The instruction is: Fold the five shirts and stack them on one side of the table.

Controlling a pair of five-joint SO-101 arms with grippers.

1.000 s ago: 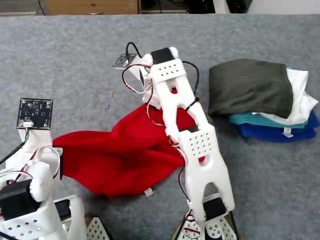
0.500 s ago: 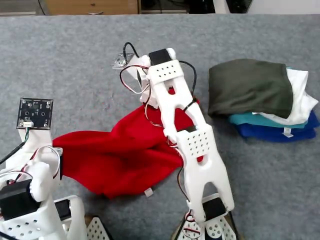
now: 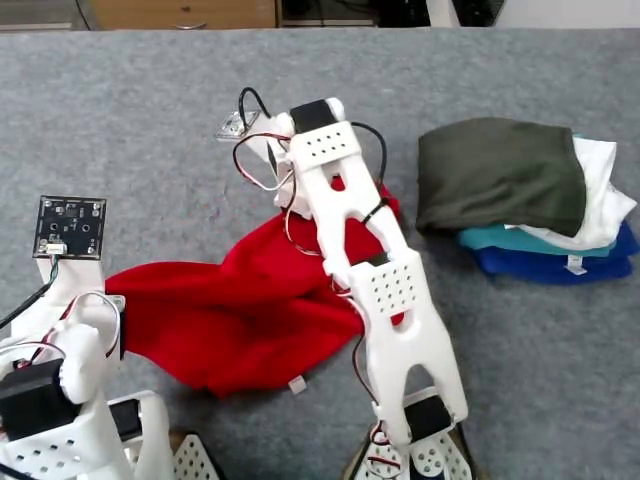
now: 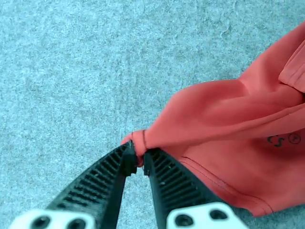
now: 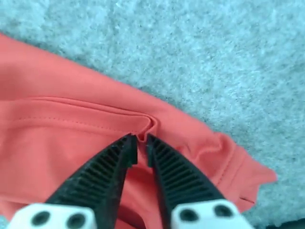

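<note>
Tension matters: with my left claw [image 4: 137,160] pinched shut on a corner of the red shirt [image 3: 240,310], which lies crumpled on the table [image 3: 150,120], and my right claw [image 5: 141,143] clamped on its far edge, I should draw both apart evenly to flatten it.

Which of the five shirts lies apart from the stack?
The red shirt, loose and crumpled on the table, pinched by the left gripper and the right gripper; the other four lie folded in the stack.

Wooden cabinet [image 3: 180,13] at far edge
</note>
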